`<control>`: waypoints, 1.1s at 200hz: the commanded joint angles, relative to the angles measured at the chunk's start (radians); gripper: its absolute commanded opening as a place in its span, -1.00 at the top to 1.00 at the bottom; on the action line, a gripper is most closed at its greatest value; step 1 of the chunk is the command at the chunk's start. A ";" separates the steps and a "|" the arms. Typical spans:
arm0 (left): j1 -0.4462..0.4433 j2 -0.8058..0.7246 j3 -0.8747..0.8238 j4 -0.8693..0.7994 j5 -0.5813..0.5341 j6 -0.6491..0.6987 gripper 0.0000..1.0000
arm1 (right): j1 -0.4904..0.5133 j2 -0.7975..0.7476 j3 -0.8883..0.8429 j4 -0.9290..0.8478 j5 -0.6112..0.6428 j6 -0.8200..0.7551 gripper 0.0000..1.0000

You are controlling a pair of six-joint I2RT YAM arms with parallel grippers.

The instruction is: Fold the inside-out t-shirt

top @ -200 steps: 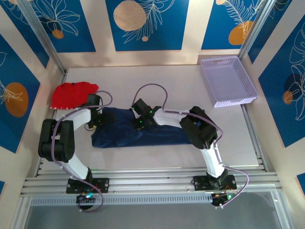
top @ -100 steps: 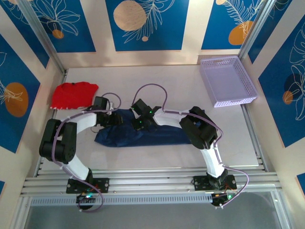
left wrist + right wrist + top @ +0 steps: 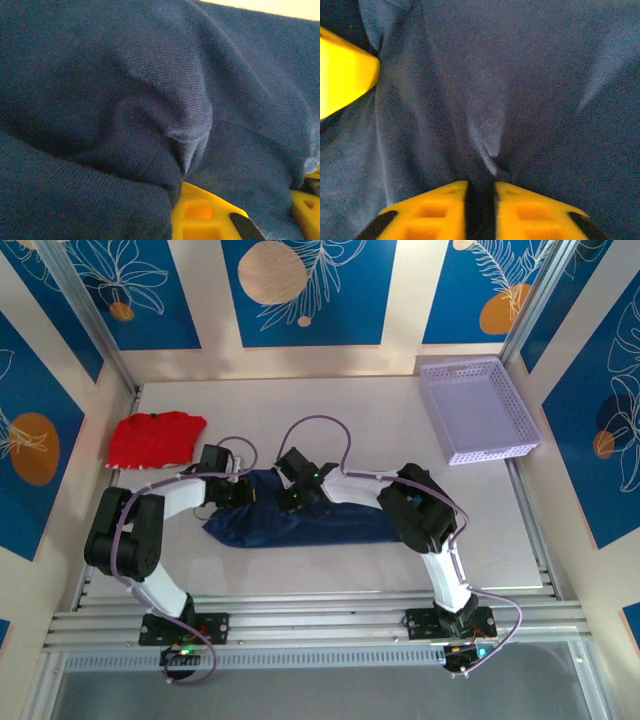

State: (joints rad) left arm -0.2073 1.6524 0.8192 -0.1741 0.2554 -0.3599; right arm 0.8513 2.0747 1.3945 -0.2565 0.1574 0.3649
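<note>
Both arms are down on the shirt, which lies as a bunched navy band across the middle of the bench, closer to its left edge than its right. My left gripper is at the band's left end. In the wrist view its fingers are closed on a thick wad of cloth that bulges up over them. I reckon that hold is meant to carry this end across for a fold. My right gripper sits just beside it toward the middle, jaws pressed almost together on a thin ridge of fabric. That looks to me like an anchor, so the cloth has a line to turn over rather than sliding along the bench. The count: one shirt, two grippers, both pinching it. One red garment lies in the far left corner, apart from the shirt. One basket sits in the far right corner, well clear of the work.
</note>
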 commanded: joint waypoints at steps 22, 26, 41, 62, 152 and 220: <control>0.043 -0.059 0.019 -0.119 -0.190 -0.025 1.00 | -0.006 -0.222 -0.067 -0.051 -0.009 -0.006 0.11; 0.042 -0.068 0.023 -0.126 -0.205 -0.026 1.00 | -0.011 -0.245 -0.079 -0.054 -0.009 -0.004 0.08; 0.042 -0.093 0.044 -0.166 -0.259 -0.029 1.00 | -0.040 -0.329 -0.137 -0.069 -0.013 -0.003 -0.02; 0.044 -0.109 0.095 -0.270 -0.369 -0.025 1.00 | -0.110 -0.422 -0.210 -0.110 -0.043 -0.001 -0.09; 0.111 -0.076 0.403 -0.705 -0.733 0.214 1.00 | -0.411 -0.473 -0.314 -0.163 -0.182 0.038 -0.04; 0.154 -0.030 0.535 -0.763 -0.902 0.411 1.00 | -0.351 -0.228 -0.126 -0.136 -0.275 0.051 0.13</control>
State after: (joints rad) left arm -0.0669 1.5921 1.2938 -0.8841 -0.5632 -0.0418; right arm 0.4652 1.7782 1.1831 -0.4015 -0.0517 0.4000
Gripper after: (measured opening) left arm 0.053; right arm 0.455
